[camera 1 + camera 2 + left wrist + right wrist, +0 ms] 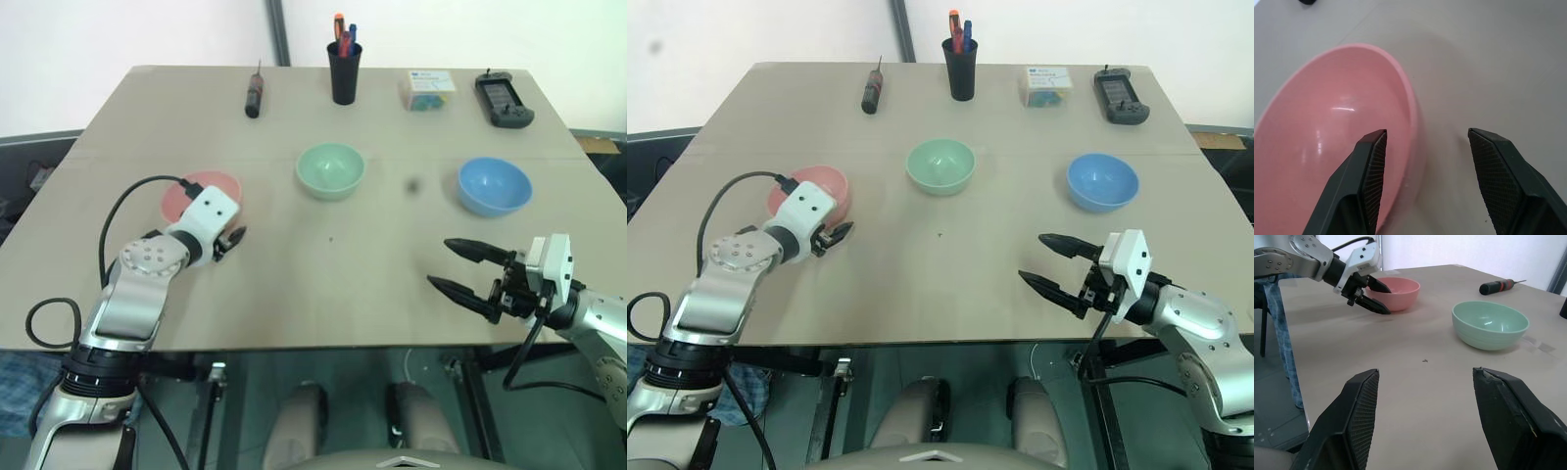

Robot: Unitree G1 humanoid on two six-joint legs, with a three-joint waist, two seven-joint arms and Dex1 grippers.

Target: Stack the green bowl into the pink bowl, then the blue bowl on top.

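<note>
My right gripper (460,266) hung open and empty over the near edge of the table (323,284), while my left gripper (1375,293) stood open astride the pink bowl's (1327,137) rim, one finger (1371,166) inside and one outside, not yet closed. Beyond, the green bowl (331,169) sat at mid-table and the blue bowl (495,185) to its right, both well apart from the pink. By my judgement, no stacking had been done; both placements remained.

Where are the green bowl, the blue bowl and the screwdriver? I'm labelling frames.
green bowl (331,169), left eye view, inner floor.
blue bowl (495,185), left eye view, inner floor.
screwdriver (254,100), left eye view, dark handle.
</note>
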